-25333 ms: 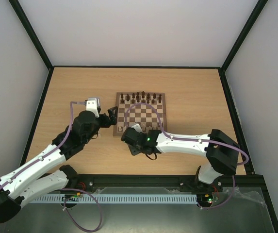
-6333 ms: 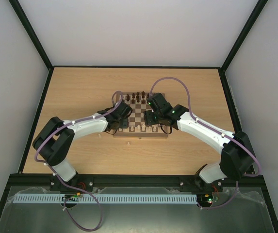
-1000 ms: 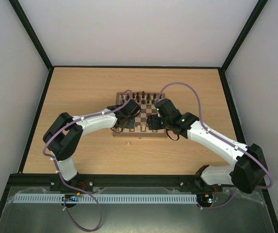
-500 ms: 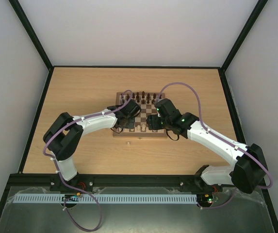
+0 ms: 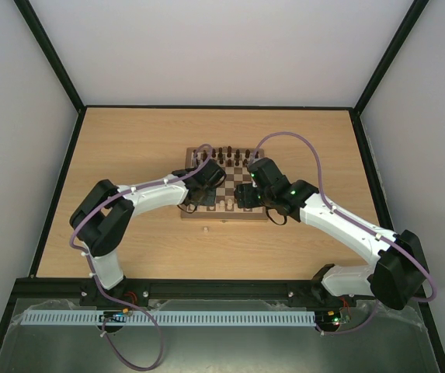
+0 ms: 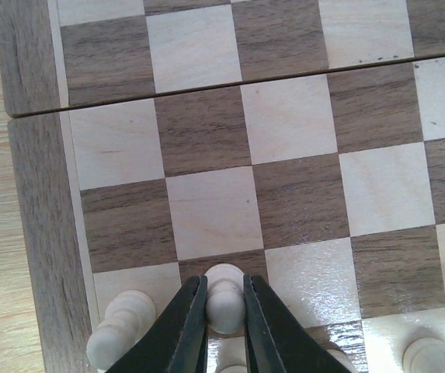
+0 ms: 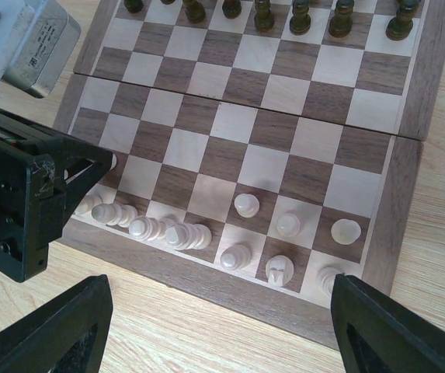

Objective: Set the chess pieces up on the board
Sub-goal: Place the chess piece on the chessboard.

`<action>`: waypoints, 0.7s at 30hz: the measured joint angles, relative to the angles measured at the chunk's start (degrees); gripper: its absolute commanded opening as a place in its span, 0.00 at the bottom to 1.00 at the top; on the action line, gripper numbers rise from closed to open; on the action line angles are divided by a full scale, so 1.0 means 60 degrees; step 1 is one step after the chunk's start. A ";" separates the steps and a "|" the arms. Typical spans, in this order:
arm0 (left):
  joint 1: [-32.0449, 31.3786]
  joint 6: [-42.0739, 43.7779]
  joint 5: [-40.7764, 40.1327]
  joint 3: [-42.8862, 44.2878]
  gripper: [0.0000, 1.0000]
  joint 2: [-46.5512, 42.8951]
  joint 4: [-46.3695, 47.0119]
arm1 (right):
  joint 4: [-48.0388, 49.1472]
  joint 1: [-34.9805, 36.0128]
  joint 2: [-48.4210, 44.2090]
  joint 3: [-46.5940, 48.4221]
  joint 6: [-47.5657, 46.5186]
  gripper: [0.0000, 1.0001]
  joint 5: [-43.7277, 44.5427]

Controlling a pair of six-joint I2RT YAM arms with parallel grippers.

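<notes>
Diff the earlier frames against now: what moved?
Left gripper and right gripper swung in from the edges over the checkered wooden chessboard. The left is now shut on a small pale wooden pawn near the left border; the right is open. Dark brown pieces stayed on the far row; last second, nothing moved.

the board (image 6: 206,124) is grained wood in dark and cream squares, glossy at the lower right of the left wrist view. the chess pieces (image 7: 246,205) are smooth pale wood. the fingers (image 6: 179,334) of the left gripper (image 6: 224,284) look matt black plastic. the table (image 5: 129,155) is matt light woodgrain.
</notes>
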 measured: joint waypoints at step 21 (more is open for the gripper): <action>-0.0062 -0.0022 0.0004 -0.0044 0.30 -0.0124 -0.0313 | 0.0000 0.0000 0.0000 0.0000 0.0000 0.78 -0.0062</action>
